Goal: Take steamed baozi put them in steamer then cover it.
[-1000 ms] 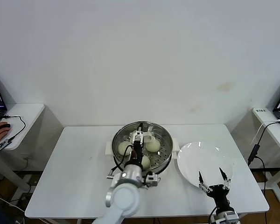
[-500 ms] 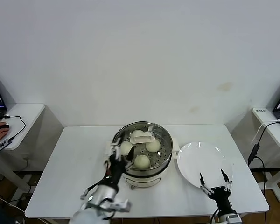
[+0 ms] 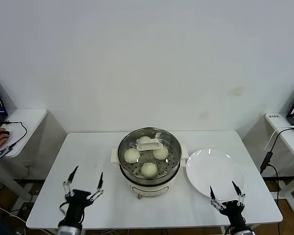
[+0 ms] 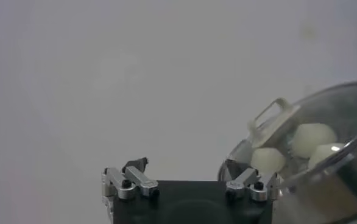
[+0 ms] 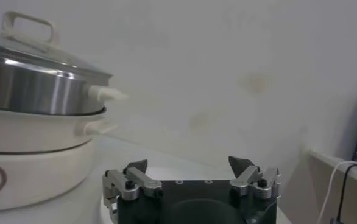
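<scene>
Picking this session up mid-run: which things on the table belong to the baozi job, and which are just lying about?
Part of the job:
- steamed baozi, inside the pot
- steamer
- cover, on the steamer
- left gripper and right gripper, both open and empty, near the table's front edge

Just lying about:
- white plate, empty, right of the steamer
- table

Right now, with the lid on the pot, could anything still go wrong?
Maybe little things. The lid looks seated on the steamer, but a tilt is hard to rule out, so steam might leak. The plate lies toward the table's right side, right by the open right gripper; a careless move could nudge it. The open left gripper hangs clear.
</scene>
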`<control>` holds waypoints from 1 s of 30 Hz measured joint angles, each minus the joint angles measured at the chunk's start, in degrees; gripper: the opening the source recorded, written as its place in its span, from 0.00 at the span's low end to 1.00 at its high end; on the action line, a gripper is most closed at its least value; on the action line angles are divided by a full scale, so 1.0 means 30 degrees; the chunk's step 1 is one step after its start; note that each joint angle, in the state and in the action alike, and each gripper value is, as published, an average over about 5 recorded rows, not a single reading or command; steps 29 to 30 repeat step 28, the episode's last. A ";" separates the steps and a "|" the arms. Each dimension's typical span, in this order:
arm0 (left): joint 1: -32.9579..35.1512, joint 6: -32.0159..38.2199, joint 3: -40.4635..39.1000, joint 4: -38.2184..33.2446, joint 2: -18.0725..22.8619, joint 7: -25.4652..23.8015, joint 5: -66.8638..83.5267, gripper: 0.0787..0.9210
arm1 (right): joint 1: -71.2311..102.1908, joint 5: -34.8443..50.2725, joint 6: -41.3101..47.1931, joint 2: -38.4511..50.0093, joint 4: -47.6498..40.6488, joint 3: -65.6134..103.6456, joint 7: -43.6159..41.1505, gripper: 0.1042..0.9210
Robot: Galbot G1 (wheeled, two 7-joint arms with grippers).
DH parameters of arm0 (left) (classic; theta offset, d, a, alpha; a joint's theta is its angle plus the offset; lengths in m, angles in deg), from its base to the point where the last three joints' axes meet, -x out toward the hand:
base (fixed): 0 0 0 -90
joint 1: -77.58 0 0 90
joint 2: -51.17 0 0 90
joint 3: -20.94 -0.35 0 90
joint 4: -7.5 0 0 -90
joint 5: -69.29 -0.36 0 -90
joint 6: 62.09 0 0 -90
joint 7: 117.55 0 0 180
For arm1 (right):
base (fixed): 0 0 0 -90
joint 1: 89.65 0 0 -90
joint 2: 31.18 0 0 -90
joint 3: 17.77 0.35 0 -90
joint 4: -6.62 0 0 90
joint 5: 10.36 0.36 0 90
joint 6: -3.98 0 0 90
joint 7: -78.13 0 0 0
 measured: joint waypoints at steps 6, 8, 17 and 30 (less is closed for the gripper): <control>0.1146 0.0982 0.0585 0.0635 0.0188 0.0737 0.3368 0.88 | 0.0647 0.0219 0.0422 0.0398 0.0582 -0.0633 0.0139 0.88; 0.1424 0.1185 0.0695 0.0814 0.0215 0.0825 0.4118 0.88 | 0.0774 0.0289 0.0622 0.0510 0.0761 -0.0886 0.0228 0.88; 0.2303 0.1637 0.0825 0.1030 0.0444 0.0813 0.6043 0.88 | 0.1342 0.0826 0.1767 0.0833 0.1614 -0.1882 0.0618 0.88; 0.2679 0.1730 0.0991 0.1145 0.0560 0.0650 0.6645 0.88 | 0.1847 0.1325 0.3020 0.1100 0.2492 -0.2641 0.1087 0.88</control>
